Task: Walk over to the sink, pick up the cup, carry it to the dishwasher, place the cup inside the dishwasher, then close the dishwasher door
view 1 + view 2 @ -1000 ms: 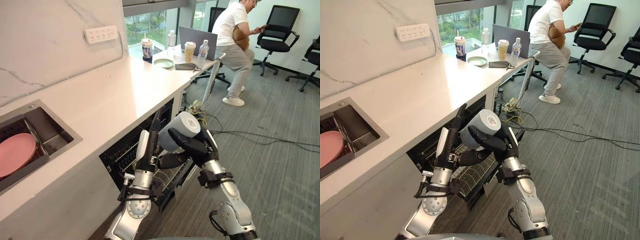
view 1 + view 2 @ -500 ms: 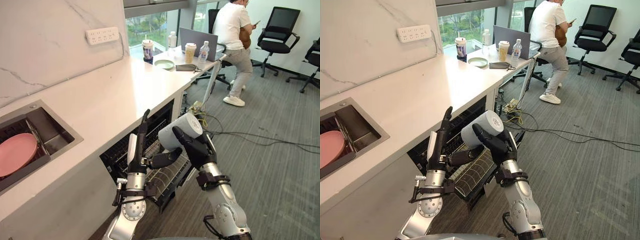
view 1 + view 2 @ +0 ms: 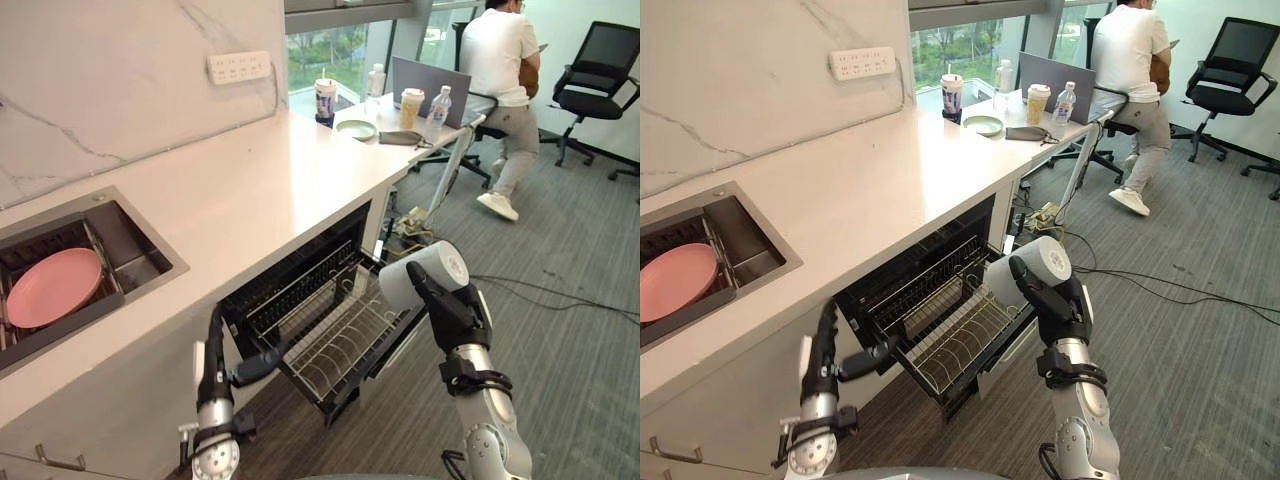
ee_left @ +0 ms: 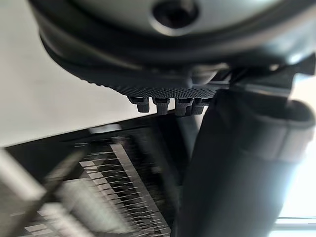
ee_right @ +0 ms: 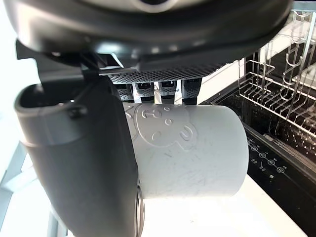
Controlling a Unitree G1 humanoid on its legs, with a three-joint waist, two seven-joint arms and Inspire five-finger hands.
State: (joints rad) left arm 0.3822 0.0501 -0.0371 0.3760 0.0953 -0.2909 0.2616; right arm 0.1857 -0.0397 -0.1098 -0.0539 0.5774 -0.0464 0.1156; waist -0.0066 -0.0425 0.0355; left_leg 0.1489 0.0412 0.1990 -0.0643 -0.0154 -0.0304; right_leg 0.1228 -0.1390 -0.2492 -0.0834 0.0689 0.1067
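My right hand [image 3: 452, 312] is shut on a pale grey cup [image 3: 424, 272] that lies on its side, bottom towards me. It hangs just past the outer right edge of the pulled-out wire rack [image 3: 335, 345] of the open dishwasher [image 3: 902, 290]. In the right wrist view the thumb [image 5: 84, 163] and fingers [image 5: 158, 91] wrap the cup [image 5: 197, 148], with the rack [image 5: 281, 74] beyond. My left hand [image 3: 213, 362] stands low at the rack's left corner, open, fingers roughly level and holding nothing. Its wrist view shows the fingers [image 4: 168, 104] and the rack [image 4: 113, 197].
The sink [image 3: 140, 262] at the left holds a pink plate [image 3: 52, 287]. Cups, a bottle, a green dish [image 3: 356, 129] and a laptop sit at the white counter's far end. A person [image 3: 505, 60] sits on an office chair [image 3: 598, 60]. Cables [image 3: 560, 295] run over the carpet.
The camera has shifted. My left hand has dropped down and left, away from the cup. The right hand still holds the cup by the rack. The person has sat down.
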